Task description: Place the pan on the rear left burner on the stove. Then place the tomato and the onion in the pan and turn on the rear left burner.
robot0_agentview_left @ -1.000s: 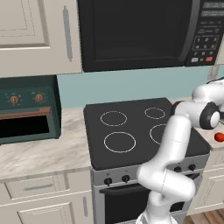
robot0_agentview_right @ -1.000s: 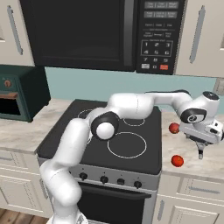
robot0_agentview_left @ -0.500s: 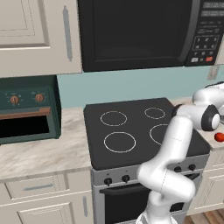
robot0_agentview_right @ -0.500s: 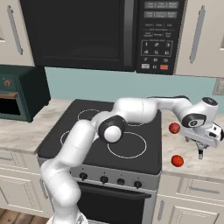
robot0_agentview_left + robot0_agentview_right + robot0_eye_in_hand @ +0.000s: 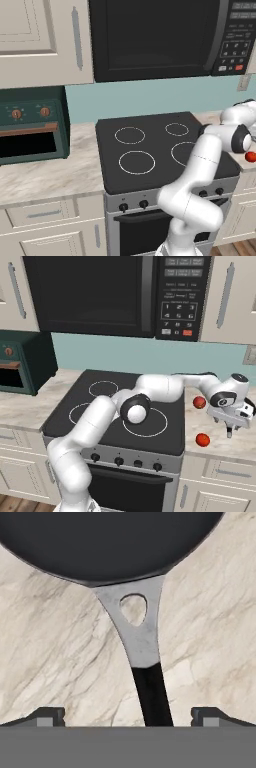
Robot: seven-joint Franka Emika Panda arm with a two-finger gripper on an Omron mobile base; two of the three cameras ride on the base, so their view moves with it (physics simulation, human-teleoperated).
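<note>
The black pan [image 5: 110,542] lies on the marble counter [image 5: 45,647]. Its silver-and-dark handle [image 5: 142,647] runs down between my two fingertips. My gripper [image 5: 127,717] is open, straddling the handle's dark end without closing on it. In the right base view the gripper [image 5: 231,427] hangs low over the counter right of the stove [image 5: 165,438]. Two round red things [image 5: 199,402] [image 5: 202,439] rest there; I cannot tell which is the tomato and which the onion. The rear left burner [image 5: 129,135] [image 5: 103,388] is bare.
A dark green countertop oven [image 5: 30,125] stands on the counter left of the stove. A black microwave [image 5: 160,35] hangs above the stove. Black knobs [image 5: 143,203] line the stove's silver front panel. My white arm [image 5: 150,391] stretches across the front right burner.
The hand has sunk lower toward the counter right of the stove. The jaws have stayed open.
</note>
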